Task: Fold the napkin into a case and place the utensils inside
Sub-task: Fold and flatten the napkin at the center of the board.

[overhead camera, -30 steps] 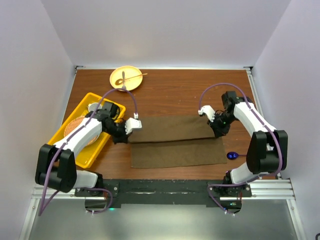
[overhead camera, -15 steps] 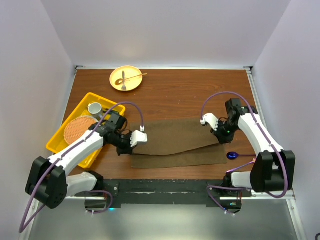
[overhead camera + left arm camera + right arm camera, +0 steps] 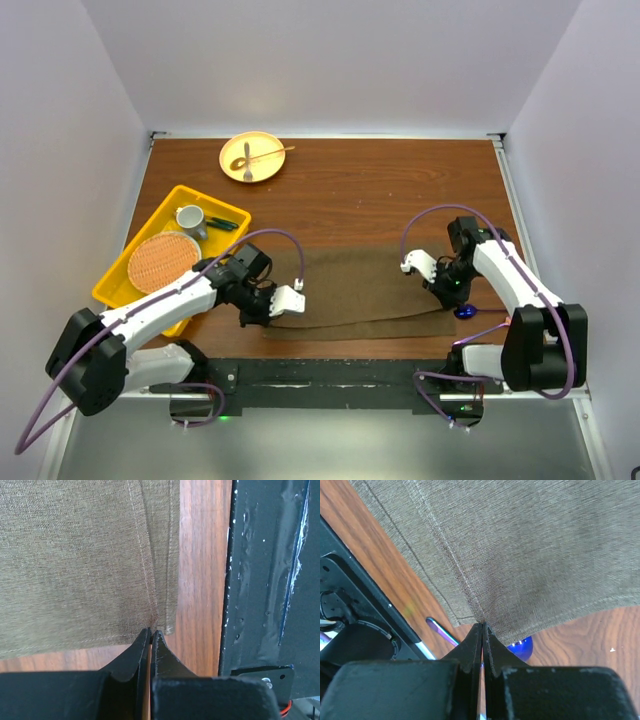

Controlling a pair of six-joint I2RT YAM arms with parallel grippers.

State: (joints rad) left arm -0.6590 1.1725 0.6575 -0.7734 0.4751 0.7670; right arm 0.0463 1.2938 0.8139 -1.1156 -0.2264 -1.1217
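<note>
On table: 1 napkin | L gripper, R gripper pinch corners | 1 spoon

Napkin between tray and spoon

One napkin, one plate, one tray

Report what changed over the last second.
Both arms drew back toward their bases. The left gripper and right gripper, shut on the napkin corners throughout, dragged its upper layer over the lower one toward the near edge. The plate, tray and spoon stayed put.
</note>
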